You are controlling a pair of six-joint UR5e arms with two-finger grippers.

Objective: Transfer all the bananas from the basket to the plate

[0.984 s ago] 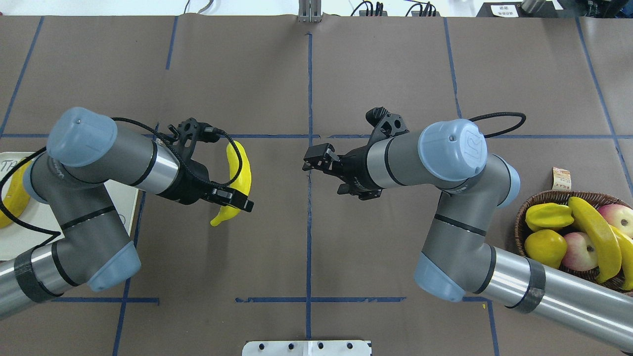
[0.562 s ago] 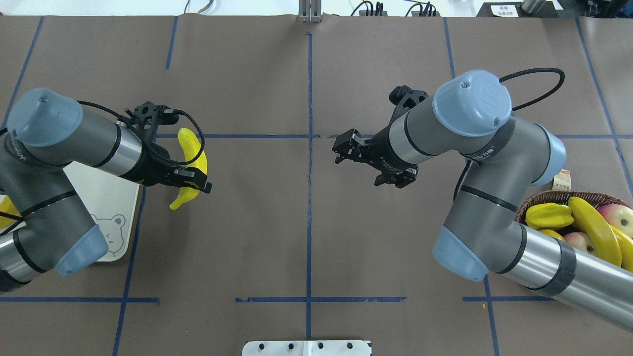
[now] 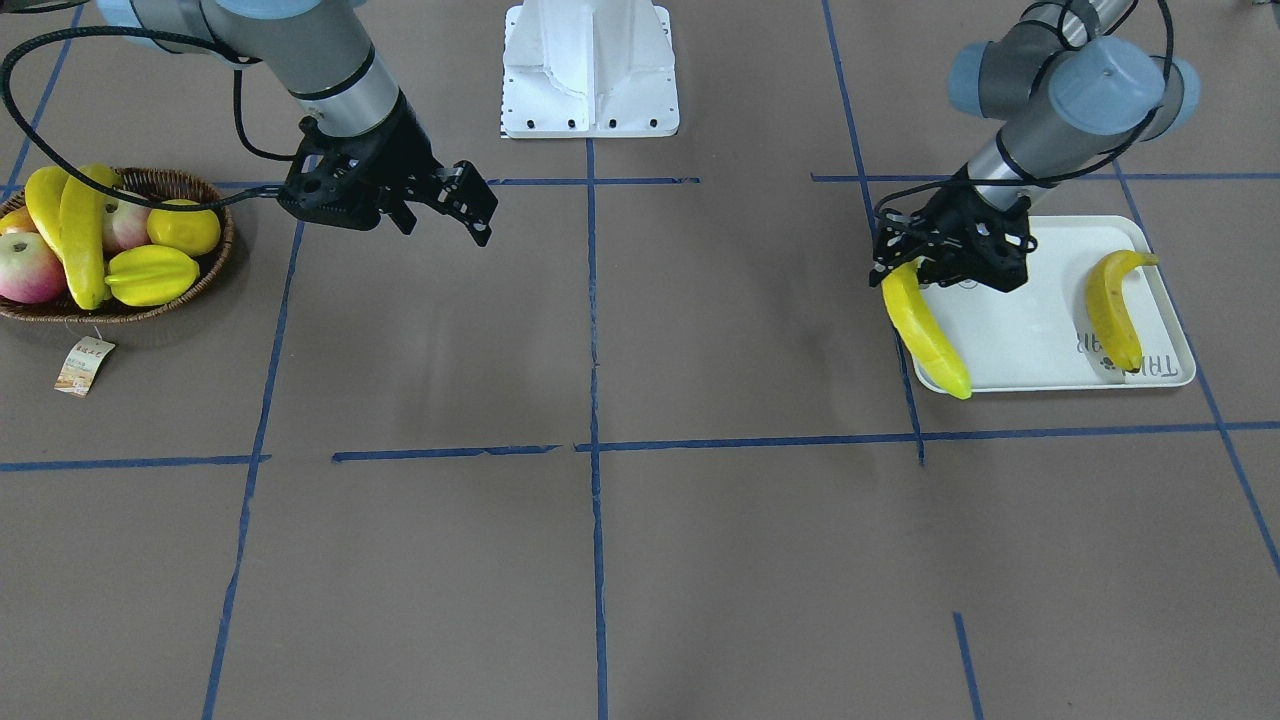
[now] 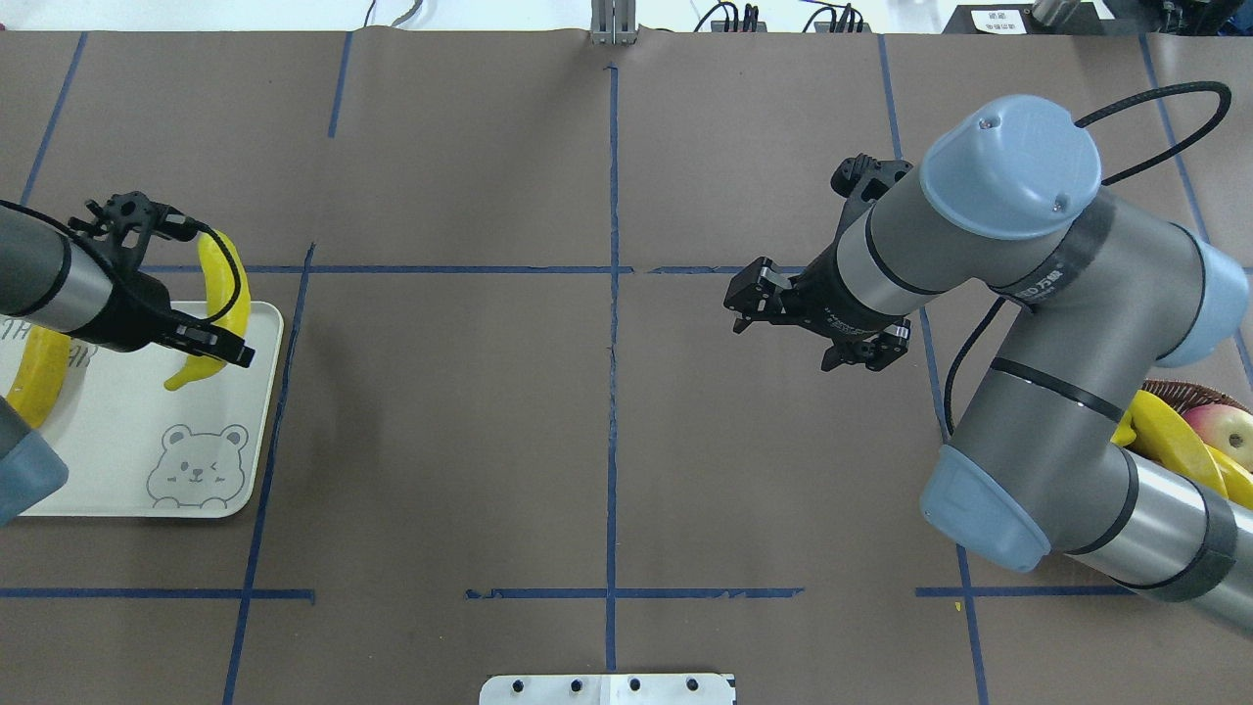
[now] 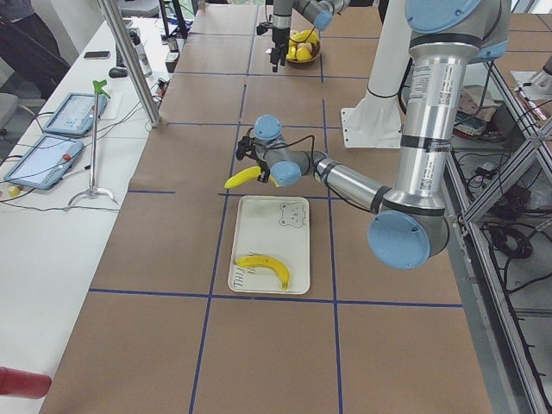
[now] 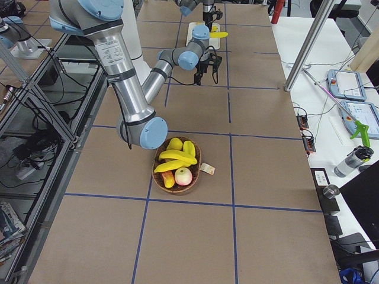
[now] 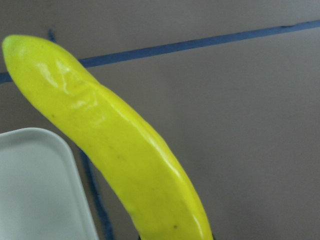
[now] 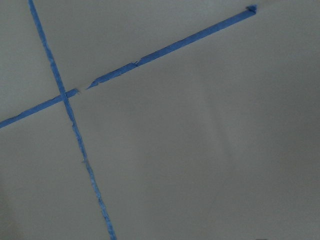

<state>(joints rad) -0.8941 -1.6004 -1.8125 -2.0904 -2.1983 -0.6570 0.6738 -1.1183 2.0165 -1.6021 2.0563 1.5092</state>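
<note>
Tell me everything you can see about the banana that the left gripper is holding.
The held banana is long, curved, smooth and glossy bright yellow, and it looks like plastic. The left gripper is shut on it near one end, and the longer part sticks out free. It hangs in the air across the plate's edge, partly over the plate and partly over the brown table cover. Only the gripper touches it.

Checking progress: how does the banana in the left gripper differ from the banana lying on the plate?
The gripped banana hangs in the shut left gripper over the plate's edge, partly beyond it; the plate banana lies flat inside. The gripped banana is brighter yellow; the plate banana is darker, orange-yellow. Both are long, curved and smooth.
</note>
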